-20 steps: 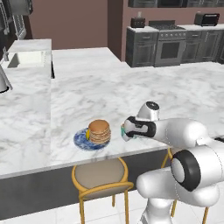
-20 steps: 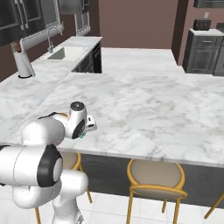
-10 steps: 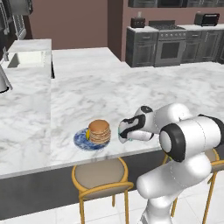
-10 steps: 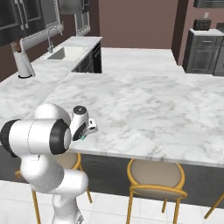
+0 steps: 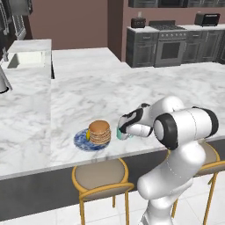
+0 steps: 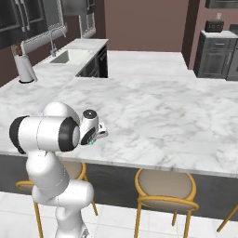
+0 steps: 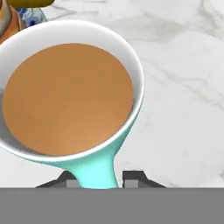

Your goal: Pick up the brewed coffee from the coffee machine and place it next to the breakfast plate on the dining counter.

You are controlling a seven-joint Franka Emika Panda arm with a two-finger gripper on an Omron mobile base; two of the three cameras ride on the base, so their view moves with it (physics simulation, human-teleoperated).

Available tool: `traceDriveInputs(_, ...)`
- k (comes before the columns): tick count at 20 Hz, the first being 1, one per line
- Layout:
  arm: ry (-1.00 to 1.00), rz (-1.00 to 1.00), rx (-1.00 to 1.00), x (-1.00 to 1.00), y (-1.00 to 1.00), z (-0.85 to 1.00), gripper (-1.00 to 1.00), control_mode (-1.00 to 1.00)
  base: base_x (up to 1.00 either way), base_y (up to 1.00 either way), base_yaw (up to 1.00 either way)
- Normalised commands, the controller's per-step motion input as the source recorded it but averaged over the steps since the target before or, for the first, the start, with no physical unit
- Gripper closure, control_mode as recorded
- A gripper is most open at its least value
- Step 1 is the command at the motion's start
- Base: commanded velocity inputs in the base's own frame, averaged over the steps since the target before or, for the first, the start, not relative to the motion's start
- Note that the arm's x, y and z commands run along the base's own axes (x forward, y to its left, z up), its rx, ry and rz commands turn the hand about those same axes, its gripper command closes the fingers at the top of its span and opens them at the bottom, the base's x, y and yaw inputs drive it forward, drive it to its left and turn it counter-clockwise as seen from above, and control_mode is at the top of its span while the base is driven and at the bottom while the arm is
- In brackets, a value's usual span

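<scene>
While the arm (image 5: 184,132) folds low over the near edge, the marble surface (image 5: 132,88) runs wide and L-shaped, with a sink (image 6: 69,56) set in its far left wing and a paper towel roll (image 6: 25,69) standing near that sink. Dark grey cabinets and a range (image 5: 169,46) line the back wall. Yellow-framed stools (image 5: 100,178) sit tucked under the surface's near edge.

Breakfast plate (image 5: 83,140), blue patterned, sits near the front edge with a stack of pancakes (image 5: 99,132) on it.

Mug (image 5: 121,133), teal outside and white inside, stands on the surface just beside the plate, on its right in the left base view. In the hand view the mug (image 7: 70,96) is upright, full of brown coffee, its handle pointing down toward the fingertips.

Hand (image 5: 123,132) is at the mug, level with it. In the hand view the hand (image 7: 95,181) has one dark fingertip on each side of the handle; contact or a gap there can't be told, so gripping versus released is unclear.
</scene>
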Motion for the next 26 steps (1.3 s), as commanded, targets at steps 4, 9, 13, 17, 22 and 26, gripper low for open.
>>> traceDriveInputs(4, -0.07, 0.0, -0.08, 0.04, 0.09, -0.05, -1.0, -1.0, 0.0, 0.0, 0.0)
traceDriveInputs(9, -0.08, 0.0, -0.08, -0.01, 0.1, 0.06, -1.0, -1.0, 0.0, 0.0, 0.0)
traceDriveInputs(13, -0.11, 0.0, -0.01, -0.01, 0.0, 0.27, -1.0, -1.0, 0.0, 0.0, 0.0)
traceDriveInputs(17, -0.1, 0.0, 0.0, 0.0, 0.0, 0.29, -1.0, -1.0, 0.0, 0.0, 0.0)
traceDriveInputs(22, -0.08, 0.0, 0.0, -0.19, 0.0, 0.3, -1.0, -1.0, 0.0, 0.0, 0.0)
traceDriveInputs(26, -0.13, 0.0, 0.0, -0.55, 0.0, 0.5, -1.0, -1.0, 0.0, 0.0, 0.0)
